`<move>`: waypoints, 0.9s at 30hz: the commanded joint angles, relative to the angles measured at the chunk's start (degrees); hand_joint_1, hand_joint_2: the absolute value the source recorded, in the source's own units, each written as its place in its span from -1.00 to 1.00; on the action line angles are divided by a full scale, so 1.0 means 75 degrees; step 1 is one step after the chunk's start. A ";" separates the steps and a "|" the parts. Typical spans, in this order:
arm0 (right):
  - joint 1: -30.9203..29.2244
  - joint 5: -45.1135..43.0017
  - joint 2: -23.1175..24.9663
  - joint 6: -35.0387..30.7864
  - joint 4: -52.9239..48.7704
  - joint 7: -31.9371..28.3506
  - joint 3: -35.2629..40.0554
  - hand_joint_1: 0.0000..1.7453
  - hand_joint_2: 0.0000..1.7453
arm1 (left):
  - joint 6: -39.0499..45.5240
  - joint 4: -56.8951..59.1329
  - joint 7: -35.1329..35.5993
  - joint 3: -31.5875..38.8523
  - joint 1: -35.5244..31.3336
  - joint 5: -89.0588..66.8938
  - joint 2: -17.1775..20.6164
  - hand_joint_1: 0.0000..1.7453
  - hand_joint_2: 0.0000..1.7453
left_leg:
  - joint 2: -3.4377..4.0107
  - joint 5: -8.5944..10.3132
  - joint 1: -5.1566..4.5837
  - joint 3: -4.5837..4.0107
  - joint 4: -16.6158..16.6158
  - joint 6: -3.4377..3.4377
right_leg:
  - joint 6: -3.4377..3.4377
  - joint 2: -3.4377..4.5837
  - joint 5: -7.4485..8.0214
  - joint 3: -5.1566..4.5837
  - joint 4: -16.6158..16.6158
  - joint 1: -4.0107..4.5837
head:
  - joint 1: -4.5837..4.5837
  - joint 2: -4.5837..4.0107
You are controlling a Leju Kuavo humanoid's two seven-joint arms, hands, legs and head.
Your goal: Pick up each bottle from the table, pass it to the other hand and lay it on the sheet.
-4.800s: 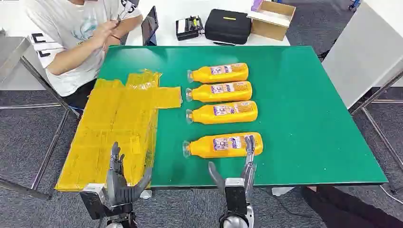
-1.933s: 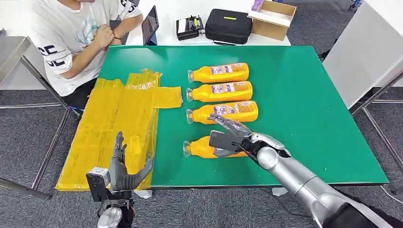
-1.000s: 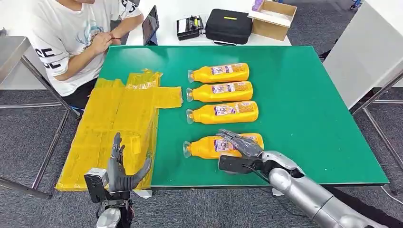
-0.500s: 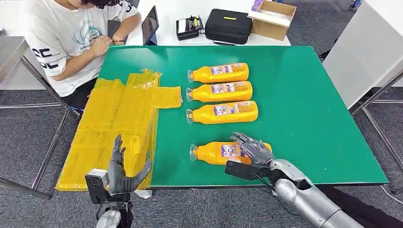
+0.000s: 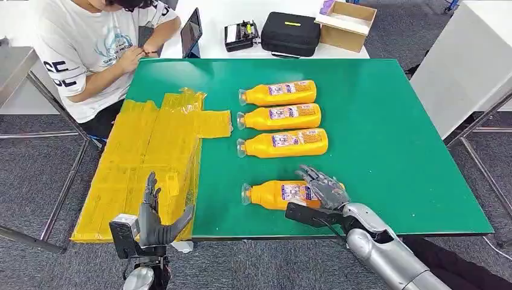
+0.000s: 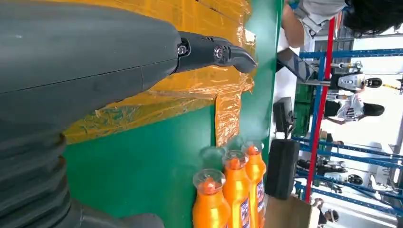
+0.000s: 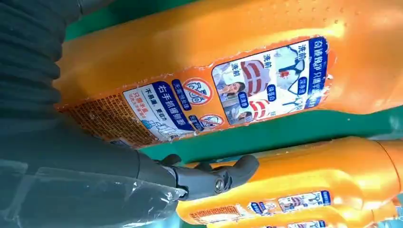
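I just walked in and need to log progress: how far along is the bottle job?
Nothing is finished: the yellow sheet carries no bottles. In hand: the right hand lies over the nearest bottle, which rests on the green table, not yet lifted. The left hand waits open by the sheet. Left: all four bottles, including the three in a row.

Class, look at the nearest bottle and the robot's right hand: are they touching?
Touching. In the head view the right hand lies over the base end of the nearest bottle, fingers draped across its body; the right wrist view shows the bottle pressed close against the hand.
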 commanded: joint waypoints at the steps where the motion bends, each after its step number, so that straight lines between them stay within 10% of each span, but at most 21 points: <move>1: 0.0059 -0.0063 -0.0112 0.0465 0.0551 0.0093 0.0053 -1.00 1.00 | -0.0044 0.0516 0.0052 -0.0061 -0.0188 0.0014 0.0109 -1.00 1.00 | 0.0000 -0.0008 0.0004 0.0034 -0.0009 0.0001 | -0.0022 -0.0010 -0.0008 0.0039 -0.0014 0.0009 | 0.0000 0.0000; 10: -0.0226 -0.0361 -0.0640 0.1153 0.0533 0.0229 0.0474 -0.98 1.00 | -0.0116 0.0798 0.0115 -0.0201 -0.0286 -0.0050 0.0148 -1.00 1.00 | -0.0008 -0.0002 0.0004 0.0047 -0.0008 0.0003 | -0.0016 -0.0015 -0.0004 0.0051 -0.0020 0.0007 | 0.0003 0.0000; 11: -0.0285 -0.0423 -0.0752 0.1217 0.0497 0.0240 0.0546 -0.78 1.00 | -0.0116 0.0805 0.0113 -0.0185 -0.0297 -0.0038 0.0134 -1.00 1.00 | -0.0008 -0.0004 0.0004 0.0058 -0.0009 0.0004 | -0.0023 -0.0019 -0.0007 0.0065 -0.0024 0.0009 | 0.0003 0.0000; 12: -0.0335 -0.0512 -0.0866 0.1284 0.0444 0.0251 0.0609 0.26 1.00 | -0.0117 0.0822 0.0109 -0.0160 -0.0313 -0.0014 0.0118 -1.00 1.00 | 0.0001 -0.0008 0.0008 0.0064 -0.0009 0.0004 | -0.0032 -0.0013 -0.0007 0.0073 -0.0028 0.0015 | 0.0003 0.0000; 13: -0.0428 -0.0599 -0.1040 0.1420 0.0355 0.0296 0.0728 0.86 1.00 | -0.0144 0.0844 0.0104 -0.0125 -0.0329 0.0053 0.0090 -1.00 1.00 | -0.0002 -0.0005 0.0002 0.0056 -0.0008 0.0004 | -0.0022 -0.0011 -0.0005 0.0061 -0.0021 0.0007 | 0.0003 0.0000; 14: -0.0577 -0.0791 -0.1270 0.1590 0.0236 0.0359 0.0865 0.96 1.00 | -0.0176 0.0890 0.0100 -0.0118 -0.0357 0.0100 0.0080 -1.00 1.00 | -0.0001 -0.0009 0.0002 0.0057 -0.0002 0.0006 | -0.0028 -0.0014 -0.0009 0.0064 -0.0017 0.0008 | 0.0000 0.0000; 27: -0.2037 -0.1296 -0.1719 0.2666 0.0559 0.0499 0.2250 1.00 1.00 | -0.0399 0.1457 0.0064 -0.0067 -0.0607 0.0399 -0.0066 -1.00 1.00 | 0.0023 -0.0010 -0.0007 0.0062 -0.0003 0.0005 | -0.0019 0.0011 0.0000 0.0062 -0.0014 -0.0003 | 0.0003 0.0000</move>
